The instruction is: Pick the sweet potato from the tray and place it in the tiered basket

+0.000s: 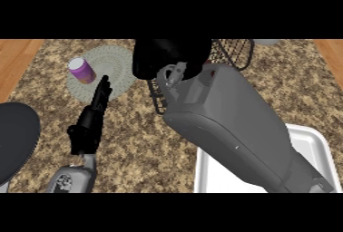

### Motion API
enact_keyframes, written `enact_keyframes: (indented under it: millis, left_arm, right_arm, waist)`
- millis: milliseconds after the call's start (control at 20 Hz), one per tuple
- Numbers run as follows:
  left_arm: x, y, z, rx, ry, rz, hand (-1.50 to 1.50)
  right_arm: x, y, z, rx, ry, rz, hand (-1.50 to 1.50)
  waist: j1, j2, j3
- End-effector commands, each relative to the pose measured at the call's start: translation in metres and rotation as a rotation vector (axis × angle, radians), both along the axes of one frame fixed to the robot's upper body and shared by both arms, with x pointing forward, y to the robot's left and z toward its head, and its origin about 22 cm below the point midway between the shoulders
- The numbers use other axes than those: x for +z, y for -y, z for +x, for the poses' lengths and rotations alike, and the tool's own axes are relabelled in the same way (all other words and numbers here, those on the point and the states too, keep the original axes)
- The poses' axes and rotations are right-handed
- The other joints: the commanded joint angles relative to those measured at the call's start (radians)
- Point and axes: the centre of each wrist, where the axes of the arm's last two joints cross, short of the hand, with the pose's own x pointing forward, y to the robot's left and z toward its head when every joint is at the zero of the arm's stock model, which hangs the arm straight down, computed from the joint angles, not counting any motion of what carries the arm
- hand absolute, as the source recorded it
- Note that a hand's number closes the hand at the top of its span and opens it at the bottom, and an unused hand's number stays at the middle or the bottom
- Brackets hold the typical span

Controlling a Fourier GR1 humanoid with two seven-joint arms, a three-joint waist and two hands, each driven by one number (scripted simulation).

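Note:
My right hand (169, 56) hangs over the black wire tiered basket (233, 52) at the back middle, fingers curled down in a bunch. The sweet potato does not show; the hand and the grey right forearm cover where it would be. The white tray (309, 146) lies at the front right, and its visible part is bare. My left hand (94, 115) stands at the left of centre, open with fingers straight and pointing away, holding nothing.
A purple can (81, 70) stands on a round woven mat (120, 68) at the back left. A dark round plate (15, 138) sits at the left edge. The counter top is speckled brown, with wooden strips at both far sides.

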Motion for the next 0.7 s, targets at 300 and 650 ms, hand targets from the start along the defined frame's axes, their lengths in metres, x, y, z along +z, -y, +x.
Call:
enact_keyframes:
  millis: [300, 650]
  left_arm:
    - [-0.006, -0.005, -0.013, 0.01, -0.001, -0.009, 0.0]
    - [0.014, 0.004, -0.006, 0.013, 0.019, 0.001, 0.0]
  right_arm:
    - [-0.008, 0.017, 0.057, -0.125, 0.021, -0.061, 1.5]
    - [-0.031, 0.019, 0.098, -0.171, 0.016, -0.118, 1.5]
  waist:
    - [-0.009, -0.001, 0.001]
    - [0.001, 0.003, 0.001]
